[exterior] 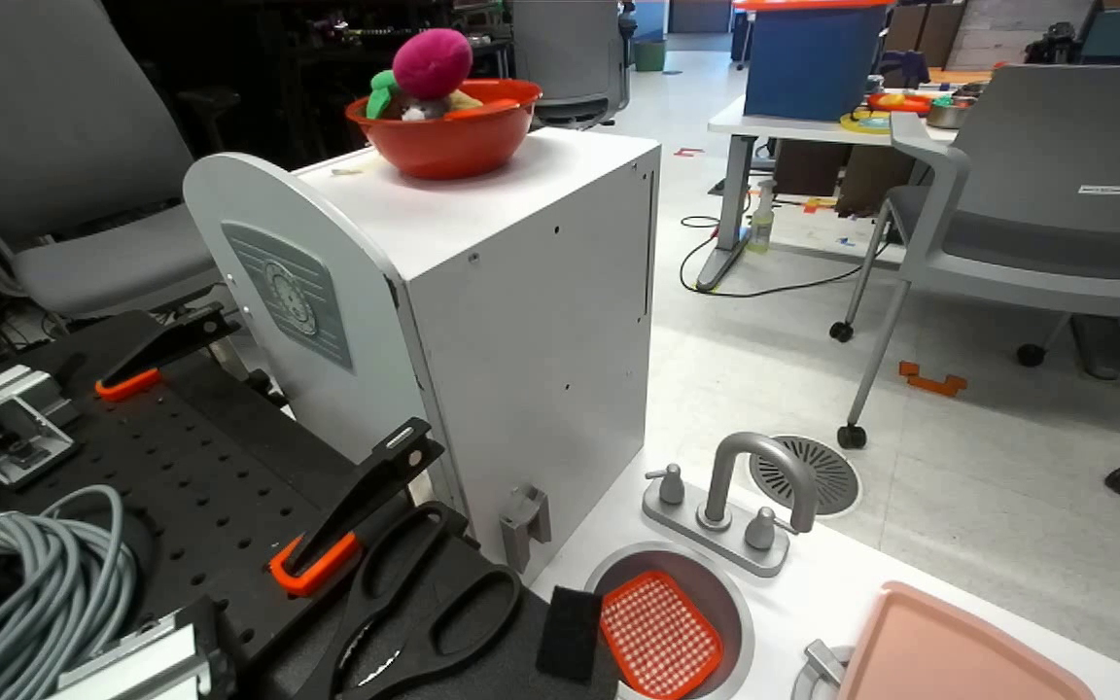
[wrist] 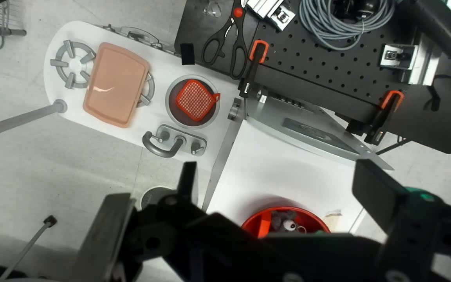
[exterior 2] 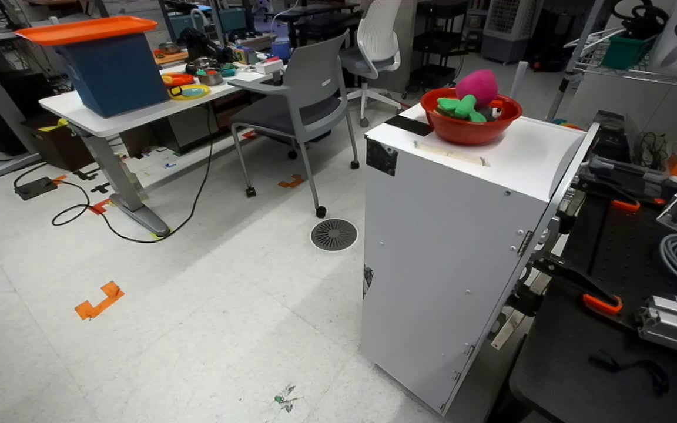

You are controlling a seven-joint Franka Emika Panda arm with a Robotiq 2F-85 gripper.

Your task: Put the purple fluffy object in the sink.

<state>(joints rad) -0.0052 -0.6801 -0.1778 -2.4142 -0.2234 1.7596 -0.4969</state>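
The purple fluffy object (exterior: 434,63) is a magenta plush ball resting on top of other toys in the red bowl (exterior: 458,146); the ball (exterior 2: 478,87) shows in both exterior views. That bowl stands on a tall white cabinet. In the wrist view the gripper (wrist: 276,176) has its fingers spread wide with nothing between them. It covers much of the bowl (wrist: 284,208), and the ball is hidden there. The sink (wrist: 184,118) is a round grey basin in a lower white counter beside the cabinet. An orange-red gridded pad (wrist: 196,100) lies inside it. Neither exterior view shows the gripper.
A grey faucet (wrist: 165,150) rises at the sink's edge. Further along the counter, a pink tray (wrist: 116,84) covers part of a toy burner. A grey curved panel (exterior: 327,262) edges the cabinet top. Scissors (wrist: 225,43) and orange-tipped clamps (wrist: 257,58) are on the black table.
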